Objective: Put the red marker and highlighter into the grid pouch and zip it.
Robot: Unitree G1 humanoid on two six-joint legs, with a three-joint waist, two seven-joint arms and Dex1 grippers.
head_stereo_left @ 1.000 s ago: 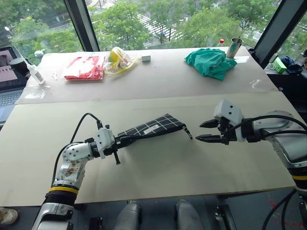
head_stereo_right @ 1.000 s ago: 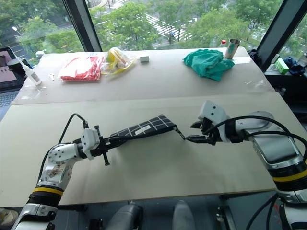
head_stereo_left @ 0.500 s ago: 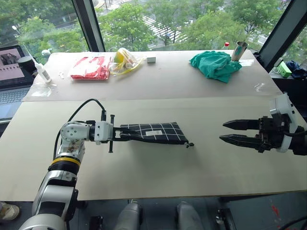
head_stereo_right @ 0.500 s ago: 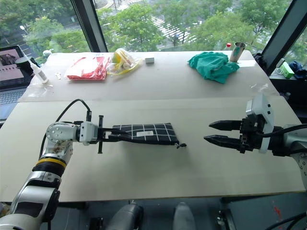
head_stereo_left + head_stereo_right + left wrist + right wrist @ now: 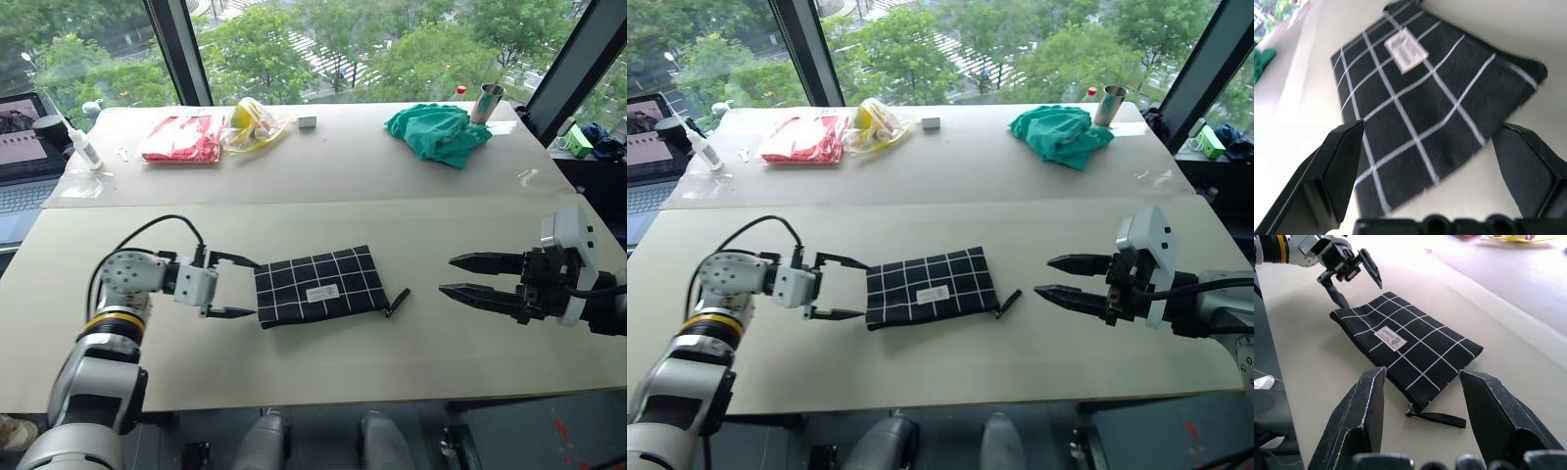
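The grid pouch (image 5: pixel 318 286) lies flat on the beige table, label side up. Its black zipper pull strap (image 5: pixel 399 302) trails off its right end. My left gripper (image 5: pixel 253 290) is open just off the pouch's left edge, with one finger near each end of that edge and nothing gripped. In the left wrist view the pouch (image 5: pixel 1415 98) lies between and beyond the fingers. My right gripper (image 5: pixel 448 275) hovers open to the right of the strap, apart from it, pointing at the pouch (image 5: pixel 1405 347). The red marker and the highlighter are out of view.
Along the far side of the table lie a red-and-white packet (image 5: pixel 178 139), a yellow bag (image 5: pixel 250 119), a small white block (image 5: pixel 308 121), a green cloth (image 5: pixel 436 130) and a metal cup (image 5: pixel 484 100). A white bottle (image 5: pixel 80 147) and a laptop (image 5: pixel 20 137) are at far left.
My left gripper has opened, let go of the pouch and drawn back to the left. The pouch now lies flat. My right gripper has pulled away from the strap to the right.
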